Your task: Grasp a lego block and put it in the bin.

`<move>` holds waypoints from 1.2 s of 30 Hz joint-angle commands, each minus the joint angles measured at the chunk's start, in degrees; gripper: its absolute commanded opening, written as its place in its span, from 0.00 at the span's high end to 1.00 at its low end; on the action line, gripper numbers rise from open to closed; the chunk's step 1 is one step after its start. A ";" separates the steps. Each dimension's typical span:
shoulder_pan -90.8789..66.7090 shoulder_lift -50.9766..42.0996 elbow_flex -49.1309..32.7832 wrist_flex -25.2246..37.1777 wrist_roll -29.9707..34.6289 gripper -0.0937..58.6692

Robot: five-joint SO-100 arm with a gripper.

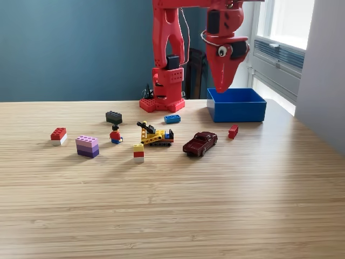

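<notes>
Gripper (222, 86): red, pointing straight down, tip hanging above the near-left part of the blue bin (237, 111), clear of its walls. Jaws look pressed together into one tapered point; nothing visible between them.

Near to far on the light wood table (172, 205):

- Front half of the table is bare wood.
- Small stack of yellow, red and white bricks (139, 152), upright, nearest the camera, near centre.
- Purple and pink brick stack (87, 146), toward the exterior view's left.
- Dark red toy car (200, 143), right of centre, angled, tail toward the near left.
- Red-on-white brick (58, 135), furthest to the exterior view's left.
- Minifigure with red torso and dark hair (116, 135), standing, between the purple stack and the yellow vehicle.
- Yellow and black lego vehicle (156, 135) with a raised arm, just left of the car, apart from it.
- Small red brick (233, 131), lying just in front of the bin, not touching it.
- Blue brick (172, 118), flat, between the vehicle and the arm's base.
- Dark grey brick (114, 116), left of the blue brick, well apart.
- Bin: open top, low walls, at the exterior view's right rear of the table. Inside looks empty as far as the near wall allows; floor only partly seen.
- Red arm base (162, 102), at the table's far edge, just left of the bin.

Behind: teal wall; window (283, 32) at the exterior view's upper right.
</notes>
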 commanded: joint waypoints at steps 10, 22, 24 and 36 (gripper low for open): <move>10.28 3.08 -2.11 0.00 -2.90 1.00; 12.66 3.08 -1.85 -0.79 -3.60 1.00; 12.83 3.08 -1.85 -0.79 -3.60 1.00; 17.14 3.08 -1.58 -1.76 -3.96 1.00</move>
